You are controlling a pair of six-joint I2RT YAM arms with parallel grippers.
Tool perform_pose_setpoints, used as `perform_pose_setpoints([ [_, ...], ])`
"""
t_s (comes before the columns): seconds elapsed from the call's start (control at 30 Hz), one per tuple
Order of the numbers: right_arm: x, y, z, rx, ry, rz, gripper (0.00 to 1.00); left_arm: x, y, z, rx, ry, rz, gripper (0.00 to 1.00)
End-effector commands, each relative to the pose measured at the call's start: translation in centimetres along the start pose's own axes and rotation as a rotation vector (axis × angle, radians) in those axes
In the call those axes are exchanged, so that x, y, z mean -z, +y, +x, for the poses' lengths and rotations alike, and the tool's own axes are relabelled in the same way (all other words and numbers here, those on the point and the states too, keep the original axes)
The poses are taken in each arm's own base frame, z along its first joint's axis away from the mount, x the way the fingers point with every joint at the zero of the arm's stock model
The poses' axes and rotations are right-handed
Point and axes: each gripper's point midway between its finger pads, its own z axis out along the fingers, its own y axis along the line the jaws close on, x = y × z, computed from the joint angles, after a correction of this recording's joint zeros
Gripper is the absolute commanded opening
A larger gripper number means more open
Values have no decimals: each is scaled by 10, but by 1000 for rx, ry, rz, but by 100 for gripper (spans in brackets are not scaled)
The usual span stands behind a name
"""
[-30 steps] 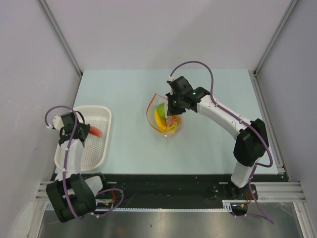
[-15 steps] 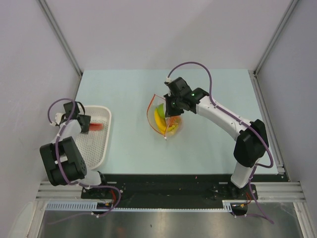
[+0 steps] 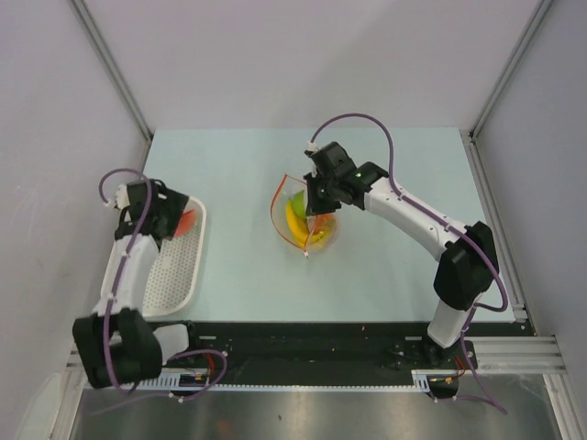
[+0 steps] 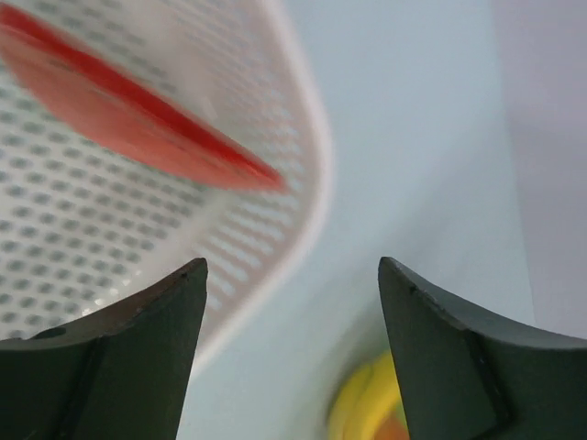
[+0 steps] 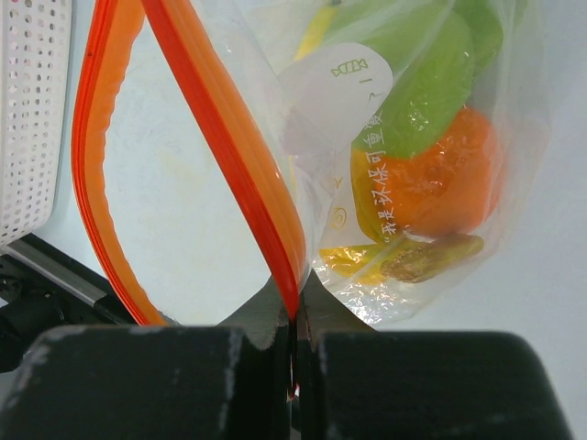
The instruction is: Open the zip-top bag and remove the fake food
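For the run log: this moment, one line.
left fingers open, empty, by basket; right fingers shut on zip-top bag strip; red piece in basket; other fake food in bag

The red piece (image 4: 119, 115) is blurred and cropped top-left.

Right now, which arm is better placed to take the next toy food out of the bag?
Left. The left jaws are open and empty over the basket, where a red piece lies. The right jaws pinch the red zip strip of the zip-top bag, holding the mouth open.
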Motion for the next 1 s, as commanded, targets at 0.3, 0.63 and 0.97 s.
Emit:
perform_pose_setpoints([
  [0.3, 32, 9, -25, -10, -91, -35, 0, 164, -133, 228, -585, 458, 851, 40],
  [0.63, 34, 9, -24, -17, -89, -38, 0, 132, -152, 282, -763, 504, 731, 24],
  [0.97, 35, 7, -26, -31, -93, -33, 0, 81, -162, 291, -853, 430, 530, 41],
])
